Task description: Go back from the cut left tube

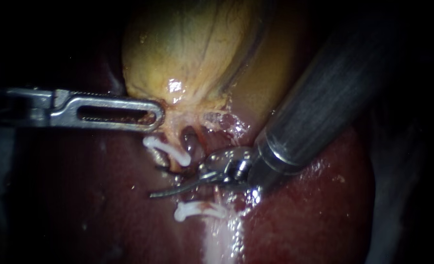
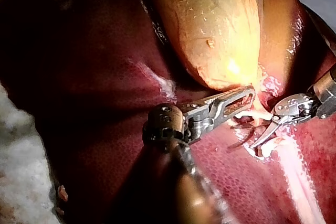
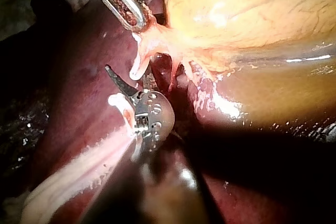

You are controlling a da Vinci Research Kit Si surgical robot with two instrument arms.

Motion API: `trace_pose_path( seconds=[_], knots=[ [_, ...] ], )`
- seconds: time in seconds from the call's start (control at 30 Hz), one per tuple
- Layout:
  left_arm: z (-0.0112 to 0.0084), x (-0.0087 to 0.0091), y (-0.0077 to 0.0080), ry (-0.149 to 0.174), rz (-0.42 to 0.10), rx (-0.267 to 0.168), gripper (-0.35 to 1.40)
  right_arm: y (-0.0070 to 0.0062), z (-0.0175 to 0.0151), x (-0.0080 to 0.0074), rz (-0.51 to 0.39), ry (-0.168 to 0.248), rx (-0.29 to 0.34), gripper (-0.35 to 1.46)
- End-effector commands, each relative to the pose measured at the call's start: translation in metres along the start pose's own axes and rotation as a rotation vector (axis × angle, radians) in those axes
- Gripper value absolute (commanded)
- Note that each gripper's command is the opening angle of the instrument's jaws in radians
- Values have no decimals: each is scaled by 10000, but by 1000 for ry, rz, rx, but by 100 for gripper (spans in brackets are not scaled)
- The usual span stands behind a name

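**Curved blades open between the two clipped stumps**

The right instrument [image 1: 164, 191] lies low over the liver [image 1: 314, 205]. Its thin curved blades are spread apart, nothing caught in them. They sit right in the gap of the cut left tube [image 1: 214, 230]. On one side of the blades, toward the gallbladder [image 1: 192, 44], is a short stump wearing a white clip [image 1: 167, 149]. On the other side a second white clip [image 1: 197, 210] sits just beside the blades, and the pale tube runs on beyond it across the liver. The blade tips point past the gap and touch neither clip.

Over on the other side, the left instrument [image 1: 153, 116] has its long slotted jaws clamped on the pale tissue at the gallbladder's narrow end. The right wrist view shows that tissue drawn taut from the jaw tips. The clipped stump hangs just under those tips.
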Motion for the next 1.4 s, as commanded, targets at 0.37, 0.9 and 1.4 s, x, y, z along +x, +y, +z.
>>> trace_pose_path(
  seconds=[0.37, 0.9, 1.4],
  knots=[
    [-1, 0, 0, 0, 0, 0, -35, -2, -3, -1, -10, -2, 2, 121],
    [-1, 0, -2, -1, 0, -1, -35, -31, -48, 0, -110, -9, 21, 142],
    [-1, 1, -3, -1, 1, -1, -35, -33, -135, 7, -228, 19, 12, 143]
  ],
)
